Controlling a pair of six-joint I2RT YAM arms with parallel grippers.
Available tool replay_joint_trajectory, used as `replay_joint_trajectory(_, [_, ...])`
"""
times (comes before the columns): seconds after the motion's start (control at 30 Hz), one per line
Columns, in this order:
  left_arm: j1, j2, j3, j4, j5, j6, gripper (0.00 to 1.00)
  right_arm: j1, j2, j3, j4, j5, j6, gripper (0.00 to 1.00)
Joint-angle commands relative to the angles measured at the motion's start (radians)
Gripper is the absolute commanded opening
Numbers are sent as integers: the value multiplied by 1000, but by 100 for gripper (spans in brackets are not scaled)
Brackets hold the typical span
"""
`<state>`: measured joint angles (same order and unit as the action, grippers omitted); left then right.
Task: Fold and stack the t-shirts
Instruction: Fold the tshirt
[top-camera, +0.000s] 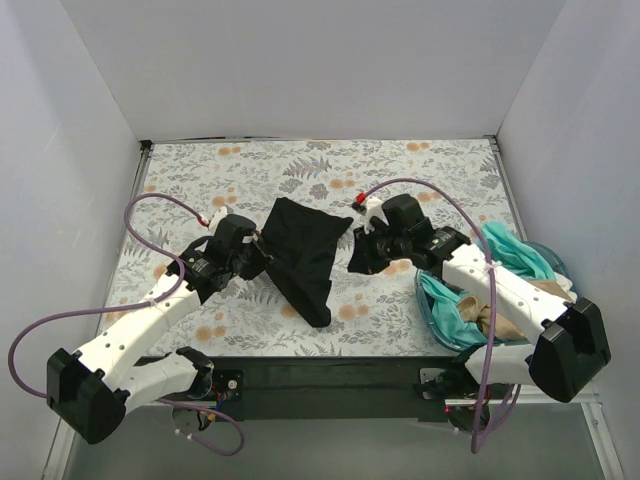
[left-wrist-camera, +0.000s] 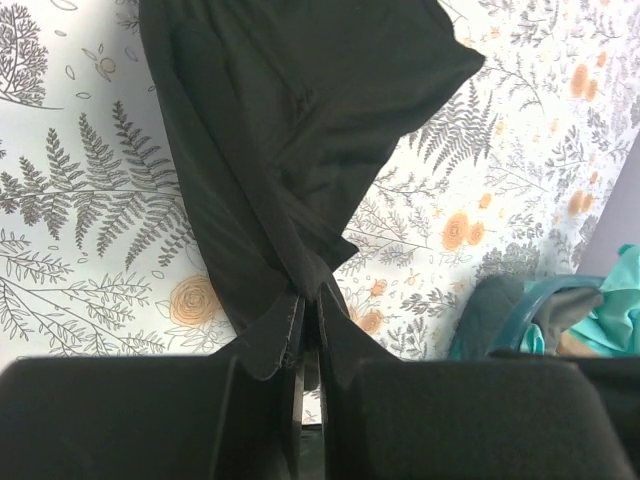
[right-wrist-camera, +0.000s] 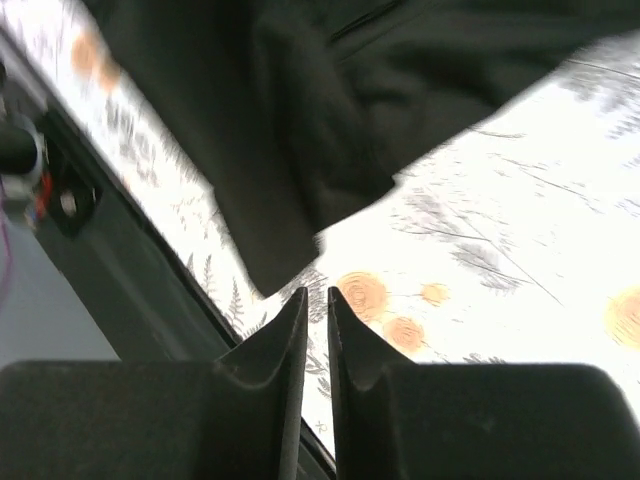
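Note:
A black t-shirt (top-camera: 305, 255) lies bunched in the middle of the flowered table. It fills the top of the left wrist view (left-wrist-camera: 290, 130) and of the right wrist view (right-wrist-camera: 300, 120). My left gripper (top-camera: 267, 255) is shut on the shirt's left edge, and the cloth is pinched between its fingertips (left-wrist-camera: 312, 305). My right gripper (top-camera: 356, 262) is just off the shirt's right side. Its jaws (right-wrist-camera: 316, 300) are shut with nothing between them, and the shirt's corner lies just beyond the tips. Teal (top-camera: 515, 250) and tan (top-camera: 500, 315) t-shirts lie heaped in the tub.
A translucent blue plastic tub (top-camera: 432, 300) stands at the right front of the table, under my right arm, and also shows in the left wrist view (left-wrist-camera: 520, 300). The table's dark front edge (right-wrist-camera: 120, 270) runs well away from the right gripper. White walls enclose the table.

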<state>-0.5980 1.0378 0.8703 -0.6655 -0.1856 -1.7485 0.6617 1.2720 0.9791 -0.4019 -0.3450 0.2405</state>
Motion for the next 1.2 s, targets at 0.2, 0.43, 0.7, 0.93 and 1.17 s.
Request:
replay_joint_trajectory(0.2, [-2,-56,-54,9,0,-32,0,347,-2,-115,175,213,-204,34])
replay_joint_trajectory(0.43, [-2,-68,-67,-6,2,-45,0,458,102,-158,250,409,-210,53])
replay_joint_trajectory(0.7, [-2,-82,-74,-17,-11,-52,0,507,193,-155,290,472,-179,62])
replay_joint_trajectory(0.93, [-2,-84,-77,-31,-21,-55,0,512,217,-164,302,449,-158,57])
replay_joint_trajectory(1.17, [-2,-105,-88,-46,-26,-74,0,521,228,-163,311,373,-150,32])
